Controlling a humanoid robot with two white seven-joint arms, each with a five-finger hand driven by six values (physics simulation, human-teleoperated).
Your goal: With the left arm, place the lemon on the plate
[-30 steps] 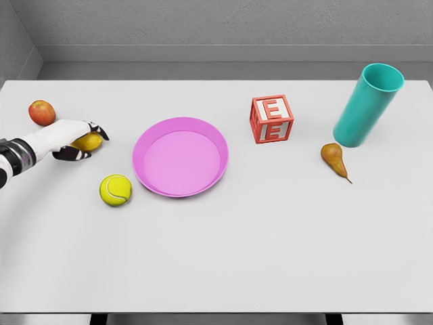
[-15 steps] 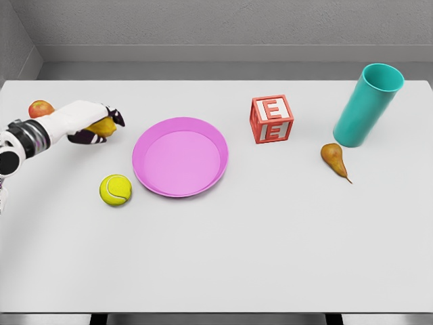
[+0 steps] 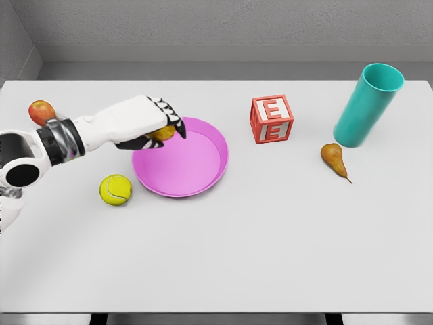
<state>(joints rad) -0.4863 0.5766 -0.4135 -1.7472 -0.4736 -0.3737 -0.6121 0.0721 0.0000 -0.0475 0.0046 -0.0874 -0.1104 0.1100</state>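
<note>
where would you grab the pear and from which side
Grip the pear across its round belly, coming from above. It lies flat on the table with its narrow stem end toward the lower right, and the cup stands close behind it, so a top approach looks clearest.

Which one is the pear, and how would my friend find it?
Start at the tall teal cup on the table's right side. Just in front of its base, a little to the left, lies the pear. It is small and golden-brown with a thin stem pointing away from the cup, while the block further left is red with a letter E.
</note>
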